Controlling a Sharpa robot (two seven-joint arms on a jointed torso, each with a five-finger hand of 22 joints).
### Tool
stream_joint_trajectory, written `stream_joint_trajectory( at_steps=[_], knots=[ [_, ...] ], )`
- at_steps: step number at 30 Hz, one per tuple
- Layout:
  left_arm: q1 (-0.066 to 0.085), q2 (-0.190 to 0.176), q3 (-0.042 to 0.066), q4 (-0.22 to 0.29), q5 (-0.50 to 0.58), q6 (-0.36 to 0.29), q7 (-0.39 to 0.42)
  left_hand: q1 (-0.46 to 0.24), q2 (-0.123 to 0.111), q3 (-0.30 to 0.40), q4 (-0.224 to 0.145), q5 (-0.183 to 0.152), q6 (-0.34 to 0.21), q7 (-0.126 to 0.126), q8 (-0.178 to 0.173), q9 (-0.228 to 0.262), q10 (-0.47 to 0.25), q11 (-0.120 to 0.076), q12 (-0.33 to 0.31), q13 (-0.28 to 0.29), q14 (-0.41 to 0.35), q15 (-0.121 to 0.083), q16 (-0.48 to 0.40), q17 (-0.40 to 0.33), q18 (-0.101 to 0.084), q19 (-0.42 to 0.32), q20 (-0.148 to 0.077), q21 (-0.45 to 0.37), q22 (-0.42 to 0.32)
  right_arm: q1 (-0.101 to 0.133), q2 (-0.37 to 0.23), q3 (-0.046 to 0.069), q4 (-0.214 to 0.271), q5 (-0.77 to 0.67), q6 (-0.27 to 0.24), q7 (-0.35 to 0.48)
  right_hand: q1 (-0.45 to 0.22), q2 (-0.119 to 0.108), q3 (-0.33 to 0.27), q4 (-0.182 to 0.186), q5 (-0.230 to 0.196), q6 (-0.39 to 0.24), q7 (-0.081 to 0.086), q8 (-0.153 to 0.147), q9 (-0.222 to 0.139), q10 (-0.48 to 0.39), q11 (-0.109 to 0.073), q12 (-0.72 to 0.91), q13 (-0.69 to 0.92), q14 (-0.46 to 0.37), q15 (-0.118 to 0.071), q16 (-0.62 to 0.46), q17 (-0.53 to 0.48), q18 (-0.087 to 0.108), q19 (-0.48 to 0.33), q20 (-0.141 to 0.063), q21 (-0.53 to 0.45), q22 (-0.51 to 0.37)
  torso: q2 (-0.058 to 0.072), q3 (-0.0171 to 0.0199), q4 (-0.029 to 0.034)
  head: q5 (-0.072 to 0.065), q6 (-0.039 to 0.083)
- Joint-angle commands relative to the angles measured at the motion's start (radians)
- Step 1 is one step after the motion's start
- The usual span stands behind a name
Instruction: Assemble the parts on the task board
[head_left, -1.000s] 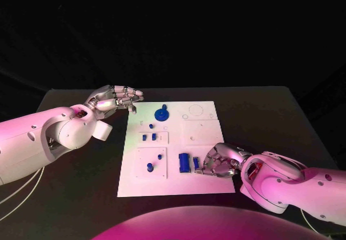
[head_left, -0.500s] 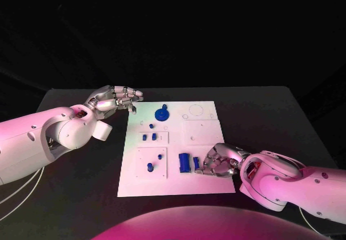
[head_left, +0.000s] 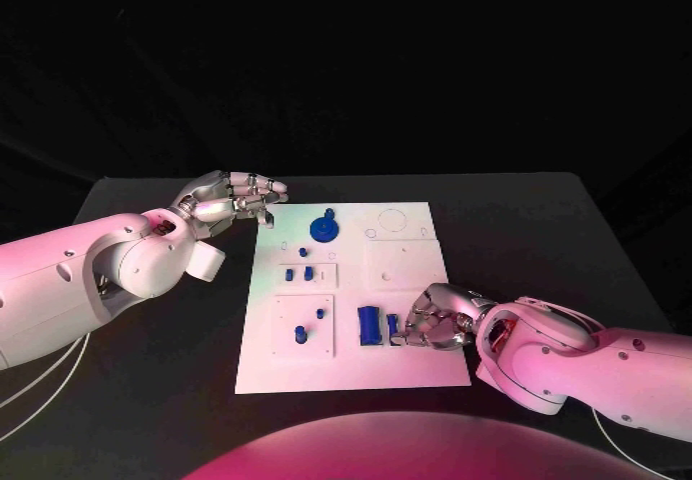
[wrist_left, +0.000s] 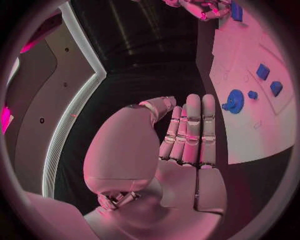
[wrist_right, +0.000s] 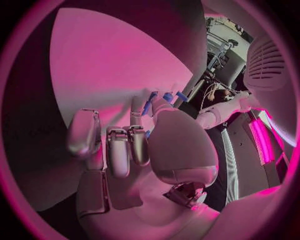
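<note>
Progress looks partial, judging by the layout: task board (head_left: 411, 375) lies in the middle of the black table (head_left: 548, 230), with a blue gear (head_left: 326, 230) already seated near its far edge and two small blue blocks (head_left: 297, 273) standing in the narrow rectangular plate below it. Two more small blue pieces (head_left: 307, 325) sit in the nearer left plate. A long blue bar (head_left: 369, 326) and a shorter blue piece (head_left: 391, 324) lie loose-looking mid-board, so those are probably still to place, and the round outlines (head_left: 391, 219) at the far right of the board show no parts.

Right hand (head_left: 437, 320) is raised over the board just beside the shorter piece, fingers curled; cannot tell if it actually grips it. Left hand (head_left: 231, 200) hovers off the board's far left corner, fingers nearly straight, holding nothing
</note>
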Motion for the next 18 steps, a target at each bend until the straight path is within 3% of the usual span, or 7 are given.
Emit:
stream_joint_trajectory(
  at_steps=[1, 6, 10, 14, 18],
  knots=[
    [0.0, 0.002, 0.001, -0.001, -0.004, 0.015, 0.004, -0.005, 0.0, 0.006, 0.002, 0.003, -0.007, 0.031, 0.003, -0.001, -0.005, 0.0, 0.003, -0.001, -0.004, 0.004, -0.004, -0.001, 0.014, -0.003, 0.002, 0.006, 0.001, -0.004, -0.001, -0.004, 0.001, -0.004, 0.039, -0.006, 0.011, -0.003, 0.005, 0.004, 0.006, -0.006, -0.001, -0.002, -0.001, 0.079, -0.004, -0.005, 0.211, 0.096, -0.005, 0.003, 0.223, -0.017, 0.011, -0.006, -0.004, 0.163, -0.001, 0.0006, -0.0008, 0.001, 0.0],
    [0.0, 0.003, 0.001, -0.001, -0.004, 0.015, 0.004, -0.004, 0.0, 0.007, 0.0, 0.003, -0.008, 0.031, 0.004, -0.001, -0.005, 0.0, 0.004, -0.002, -0.004, 0.004, -0.004, -0.001, 0.014, -0.003, 0.002, 0.007, 0.002, 0.003, -0.016, -0.002, 0.022, 0.0, 0.016, -0.007, -0.02, -0.004, -0.012, 0.016, 0.004, -0.003, 0.004, -0.003, -0.007, 0.078, 0.0, -0.008, 0.209, 0.096, -0.002, 0.002, 0.221, -0.017, 0.011, -0.004, -0.007, 0.162, -0.001, 0.0002, -0.0004, 0.001, 0.0],
    [0.0, 0.005, 0.001, -0.001, -0.004, 0.014, 0.005, -0.003, 0.0, 0.008, -0.001, 0.003, -0.008, 0.031, 0.004, -0.001, -0.005, 0.0, 0.004, -0.002, -0.004, 0.004, -0.004, -0.001, 0.014, -0.003, 0.002, 0.008, 0.002, 0.022, -0.033, -0.001, 0.039, 0.023, -0.018, 0.012, -0.053, -0.008, -0.037, 0.016, 0.004, -0.007, 0.007, -0.006, -0.011, 0.077, 0.003, -0.013, 0.207, 0.095, 0.0, 0.001, 0.217, -0.016, 0.009, -0.002, -0.014, 0.161, -0.001, -0.0012, -0.0023, 0.0, 0.0],
    [0.0, 0.008, 0.001, -0.001, -0.001, 0.003, 0.009, -0.007, -0.001, 0.007, 0.0, 0.002, -0.008, 0.032, 0.005, -0.001, -0.005, 0.001, 0.004, -0.002, -0.004, 0.005, -0.005, -0.001, 0.014, -0.004, 0.002, 0.008, 0.002, 0.058, -0.05, 0.0, 0.04, 0.063, -0.073, 0.092, -0.05, -0.003, -0.059, 0.014, 0.006, -0.044, 0.02, -0.024, -0.02, 0.078, 0.013, -0.004, 0.212, 0.094, 0.008, -0.002, 0.209, -0.013, 0.005, 0.003, -0.035, 0.156, -0.003, -0.0031, -0.0012, -0.002, 0.004],
    [0.0, 0.012, 0.001, -0.001, 0.007, -0.013, 0.02, -0.012, -0.003, 0.007, 0.002, 0.001, -0.008, 0.032, 0.007, -0.002, -0.004, 0.001, 0.005, -0.002, -0.009, 0.006, -0.006, -0.002, 0.013, -0.008, 0.003, 0.007, 0.002, 0.096, -0.057, 0.0, 0.019, 0.126, -0.132, 0.217, -0.007, 0.006, -0.064, 0.013, 0.006, -0.066, 0.03, -0.03, -0.023, 0.068, 0.023, -0.034, 0.198, 0.089, 0.016, -0.011, 0.185, -0.006, -0.008, 0.011, -0.086, 0.146, -0.006, -0.0044, 0.0001, -0.005, 0.009]
  ],
)
